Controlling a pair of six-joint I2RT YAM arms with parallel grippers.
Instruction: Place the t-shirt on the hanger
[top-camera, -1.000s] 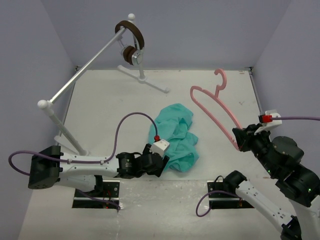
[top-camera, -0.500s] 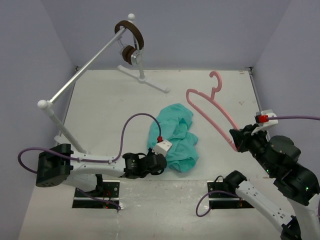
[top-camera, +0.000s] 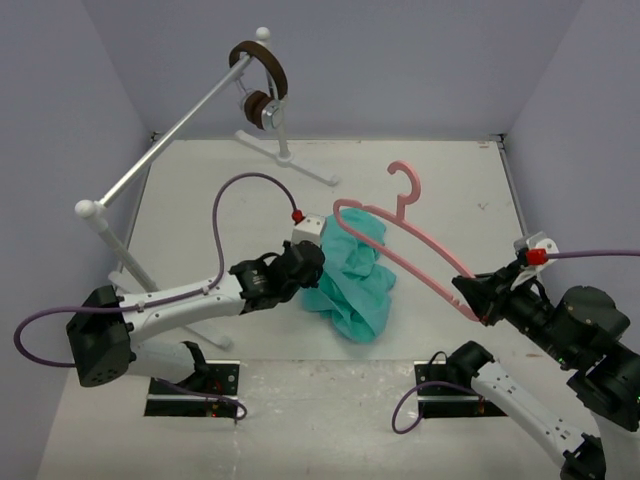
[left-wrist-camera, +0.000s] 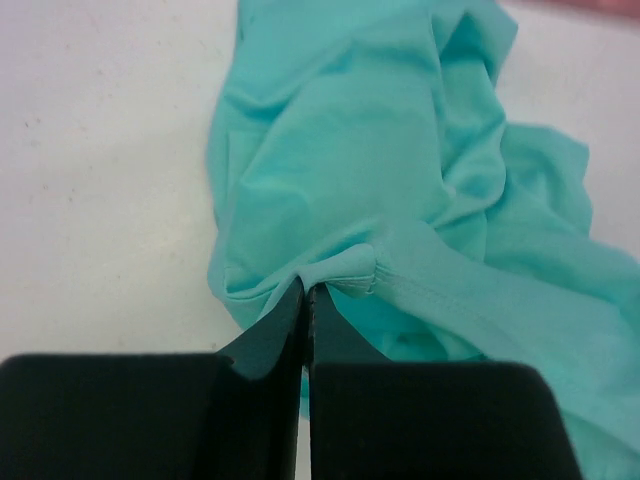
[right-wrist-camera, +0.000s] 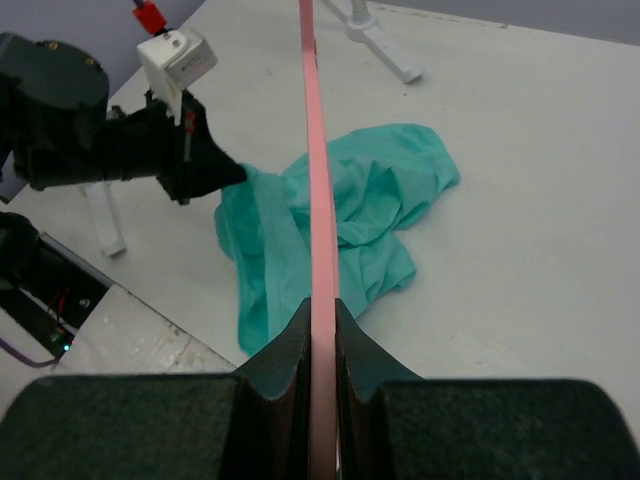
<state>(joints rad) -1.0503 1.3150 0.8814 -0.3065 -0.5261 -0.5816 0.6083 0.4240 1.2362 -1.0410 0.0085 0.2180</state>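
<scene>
1. My left pincer (left-wrist-camera: 306, 292) is pressed together on a small fold of the shirt (left-wrist-camera: 400, 170). The hem bunches up right at its tips.
2. From that pincer the rest of the shirt spreads ahead and off to its right. It is a crumpled teal heap on the white bench (top-camera: 200, 200). The pinched edge is off the surface.
3. My right pincer (right-wrist-camera: 320, 305) is clamped on the hanger (right-wrist-camera: 318, 150), with one finger on each side of a thin pink bar near one end of it.
4. The hanger runs straight out ahead of the right pincer and is held up off the bench. It looks edge-on from the wrist. From above I see its triangle reaching over the shirt, the hook at its far side.
5. The shirt lies ahead of and below the right pincer, under the outer part of the hanger. I cannot tell whether cloth and plastic touch.
6. The left pincer sits ahead and to the left of the right one, at the shirt's edge.
7. Well beyond the left pincer stands a white rail stand (top-camera: 160, 150), with brown headphones (top-camera: 262, 85) hung at its far end.
</scene>
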